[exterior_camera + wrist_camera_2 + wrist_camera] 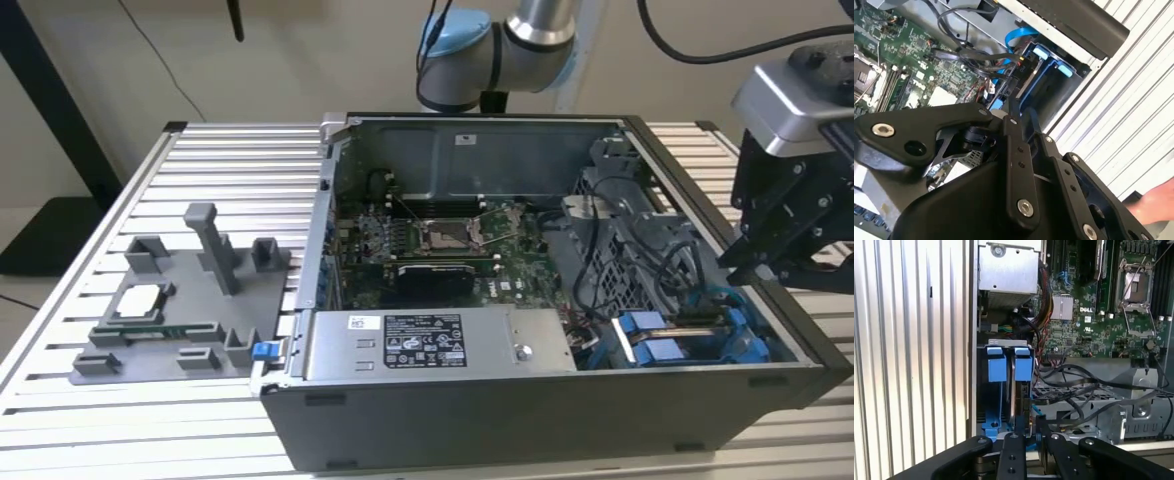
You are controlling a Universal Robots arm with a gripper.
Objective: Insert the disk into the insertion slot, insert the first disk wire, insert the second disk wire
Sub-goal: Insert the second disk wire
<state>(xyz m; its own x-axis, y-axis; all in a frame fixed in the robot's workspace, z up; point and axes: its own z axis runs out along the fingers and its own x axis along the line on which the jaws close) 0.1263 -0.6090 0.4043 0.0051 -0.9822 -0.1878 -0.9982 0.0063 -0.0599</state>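
Exterior view: gripper point(787, 240) hangs at open computer case point(467, 130) corner, just above blue drive bay point(681, 340).

First wrist view: disk point(1015, 390) seated edge-on in bay, long axis running straight away from fingers point(1013, 450), directly ahead of them; fingers drawn close, gripping nothing visible.

Second wrist view: blue carriers point(1046, 62) beyond the linkage.

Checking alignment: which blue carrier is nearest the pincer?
The blue carrier on the motherboard side; the other hugs the case wall, farther from the pincer.
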